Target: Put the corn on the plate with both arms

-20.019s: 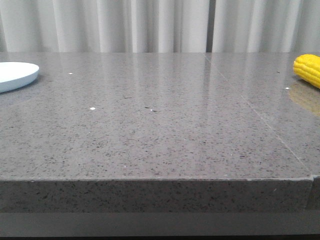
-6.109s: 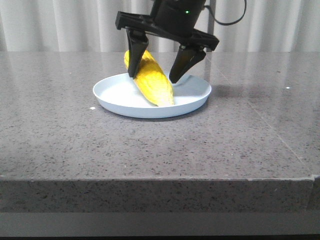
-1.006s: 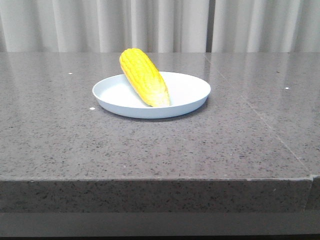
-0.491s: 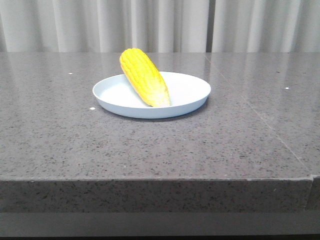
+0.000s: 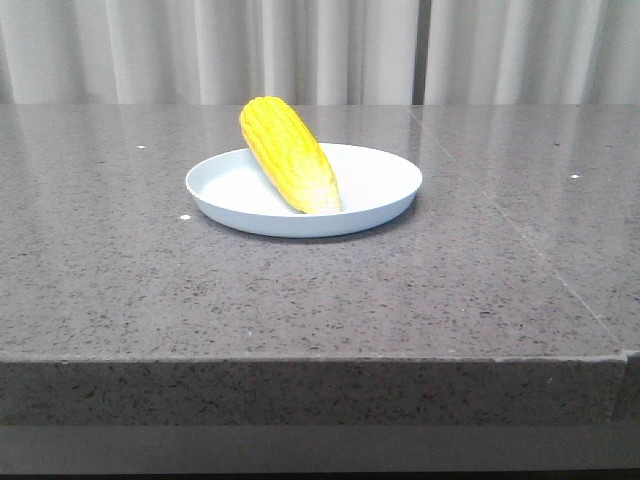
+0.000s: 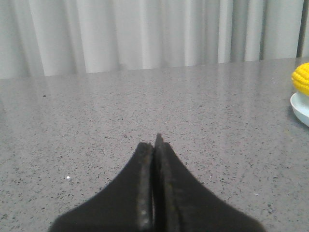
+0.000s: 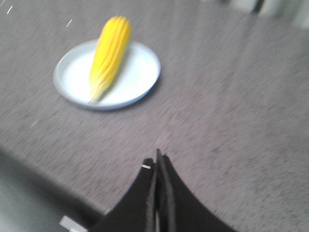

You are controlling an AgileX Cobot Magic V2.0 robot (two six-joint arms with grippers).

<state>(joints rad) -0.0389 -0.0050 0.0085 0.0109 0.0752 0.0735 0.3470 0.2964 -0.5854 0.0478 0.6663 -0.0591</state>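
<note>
The yellow corn lies aslant on the white plate in the middle of the table, its thick end propped on the far-left rim and its pale tip down inside. Neither arm shows in the front view. My left gripper is shut with nothing in it, raised high over bare table; the corn and plate sit at the edge of its view. My right gripper is also shut and empty, raised well back from the plate and corn, near the table's front edge.
The grey speckled stone table has a seam running diagonally on its right side. Pale curtains hang behind the far edge. The front edge drops off close to the camera.
Over the last second nothing moved in the front view. Earlier the plate and corn were apart at the table's sides, then a gripper set the corn on the plate and withdrew.
</note>
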